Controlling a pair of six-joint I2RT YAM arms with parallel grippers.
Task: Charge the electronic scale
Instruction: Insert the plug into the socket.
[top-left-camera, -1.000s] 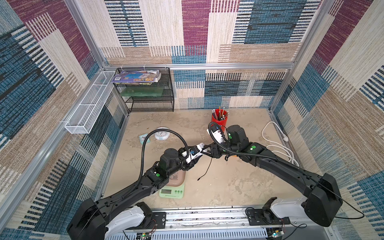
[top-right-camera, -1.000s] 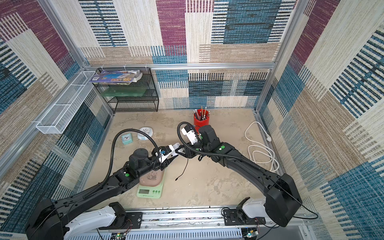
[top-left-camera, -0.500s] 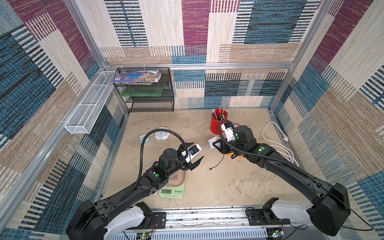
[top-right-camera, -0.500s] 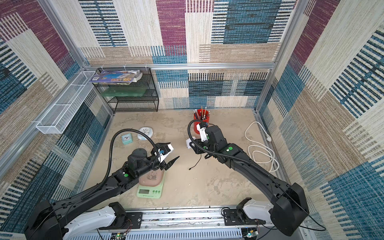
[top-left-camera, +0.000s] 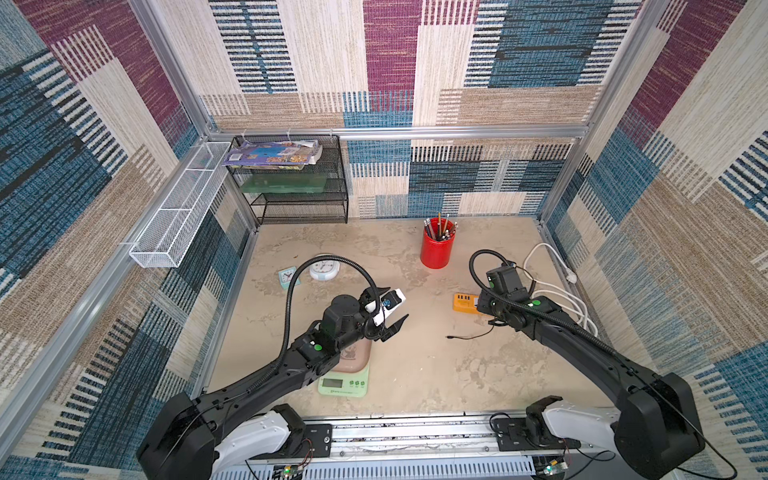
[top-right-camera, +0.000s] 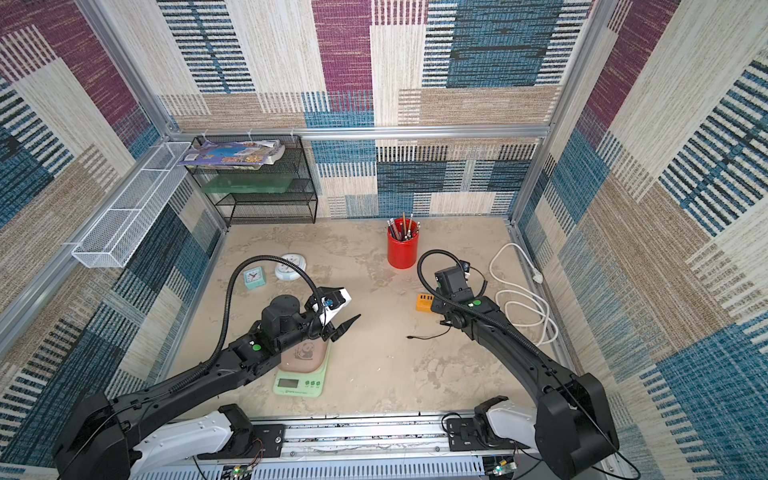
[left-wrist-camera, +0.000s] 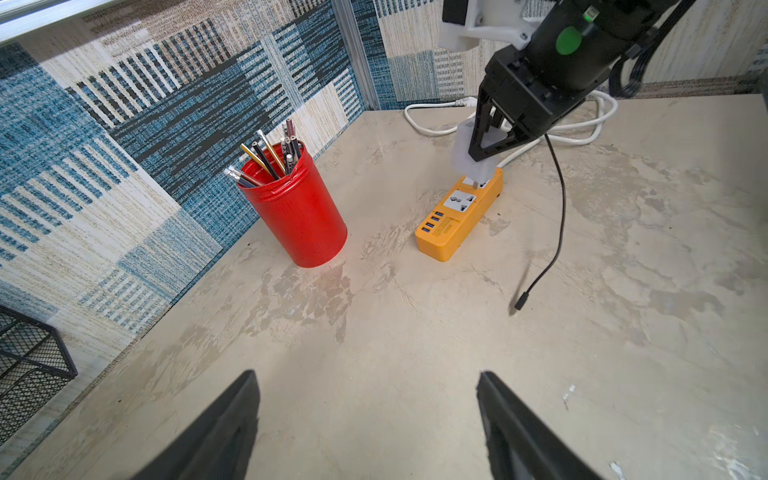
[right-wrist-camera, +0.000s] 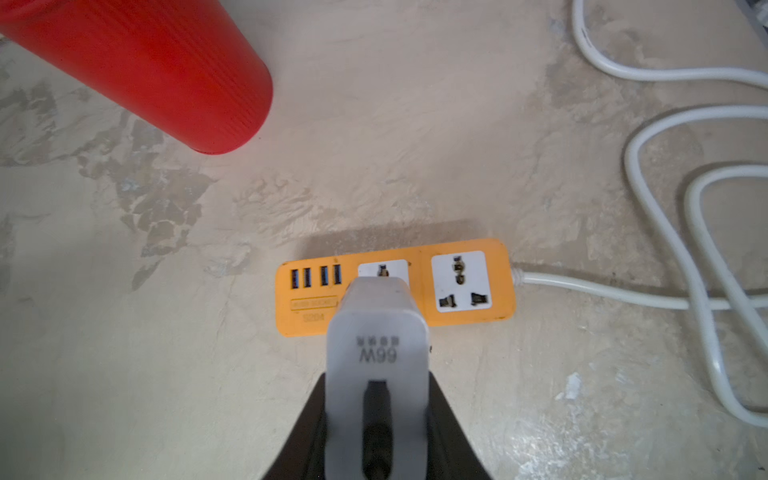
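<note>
Overhead, in both top views, L gripper (top-left-camera: 392, 305) (top-right-camera: 345, 303) hangs w/ jaws spread wide, nothing btwn them. Electronic scale (top-left-camera: 345, 382) sits near the table (top-left-camera: 424, 374) front edge, partly under the L arm. Black cable (top-left-camera: 469, 337) lies loose, its end free, well apart from the scale. L wrist view: R gripper (left-wrist-camera: 490, 145) pinches white charger (left-wrist-camera: 471, 160), prongs down at orange power strip (left-wrist-camera: 455, 232), near red pencil cup (left-wrist-camera: 299, 216). R wrist view: charger clamped btwn the fingers over the strip; can't tell if seated.
</note>
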